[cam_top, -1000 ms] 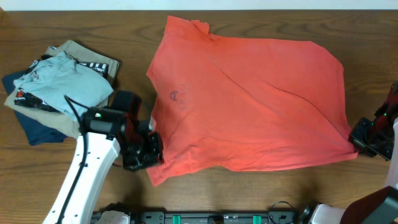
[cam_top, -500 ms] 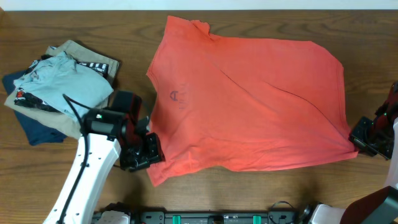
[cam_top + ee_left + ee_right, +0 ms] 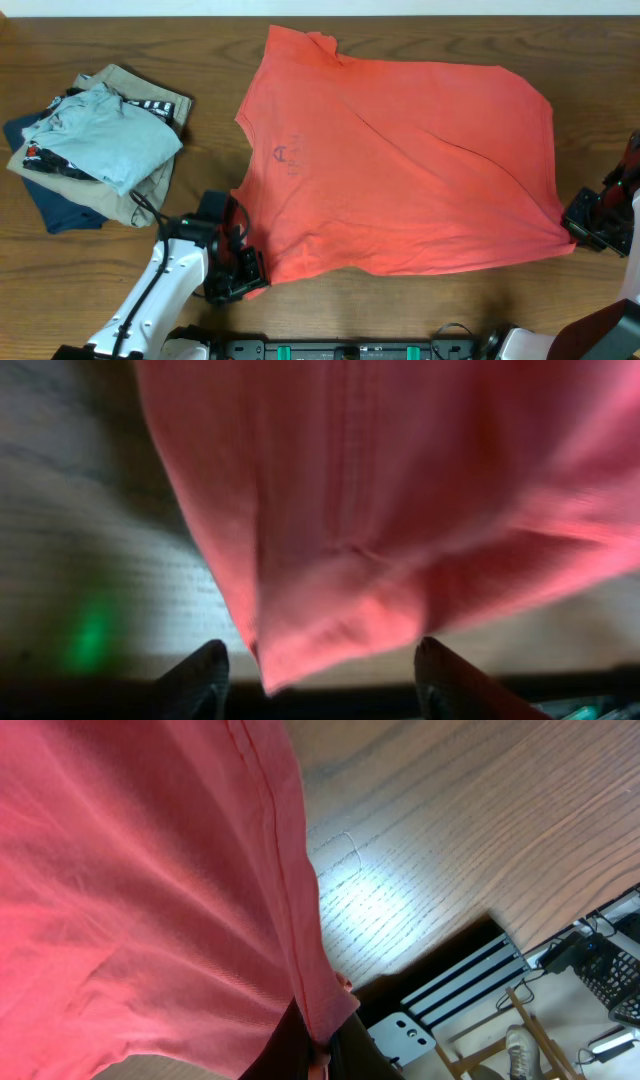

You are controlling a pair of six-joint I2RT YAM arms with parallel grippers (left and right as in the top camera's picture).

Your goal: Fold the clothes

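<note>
Overhead cam looks down; both wrist cams near shirt [image 3: 400, 170] edge.

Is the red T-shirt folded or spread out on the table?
Spread out. The T-shirt lies spread on the table, wrinkled, with no fold visible; the right gripper holds one bottom corner up.

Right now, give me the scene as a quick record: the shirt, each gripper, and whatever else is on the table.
shirt: coral-red T-shirt spread on the wooden table, near-right corner lifted, not yet folded
left gripper: at the shirt's near-left corner, fingers apart with the corner between them
right gripper: at the near-right corner, closed on the hem
other items: pile of folded garments at the table's left side, light-blue shirt on top, apart from the T-shirt
</note>
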